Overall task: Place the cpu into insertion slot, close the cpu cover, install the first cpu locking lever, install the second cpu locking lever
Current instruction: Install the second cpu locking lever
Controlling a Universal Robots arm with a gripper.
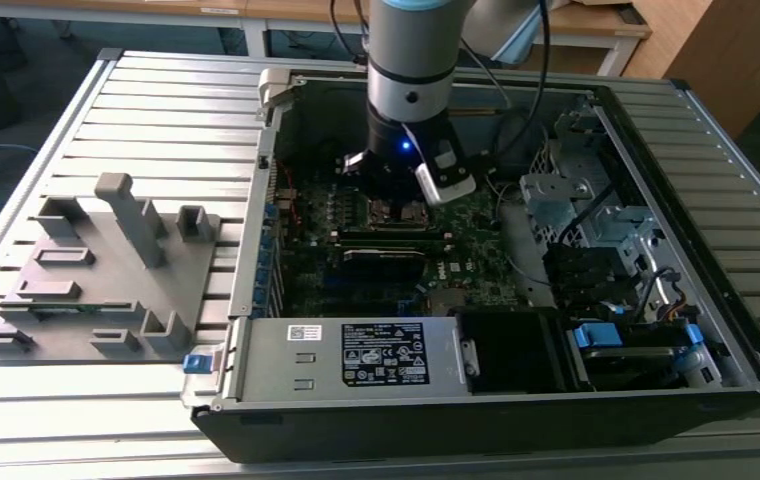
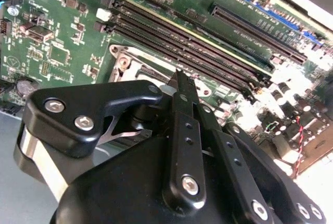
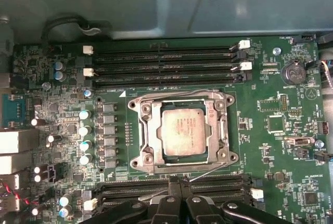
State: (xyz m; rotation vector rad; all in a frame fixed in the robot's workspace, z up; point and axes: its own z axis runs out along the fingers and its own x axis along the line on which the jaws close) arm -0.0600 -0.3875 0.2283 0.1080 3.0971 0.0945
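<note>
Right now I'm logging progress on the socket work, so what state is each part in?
cpu: seated in the insertion slot, metal top up.
cpu cover: closed flat around the cpu.
locking lever: thin wire rod beside the socket; latching unclear.
claw: fingers together, tips by that lever.
computer case: side open.

A dull silver-grey metal top is shown by the cpu (image 3: 183,133), with a matt, slightly brushed look. The cpu cover (image 3: 182,135) around it is made of bare metal with a soft shine. The motherboard (image 3: 270,146) is seen as dark green and faintly glossy. The hand (image 2: 179,86) is formed of black, smooth, half-glossy parts fixed with bright metal screws. The table (image 1: 153,120) is built of pale grey ribbed metal slats.
</note>
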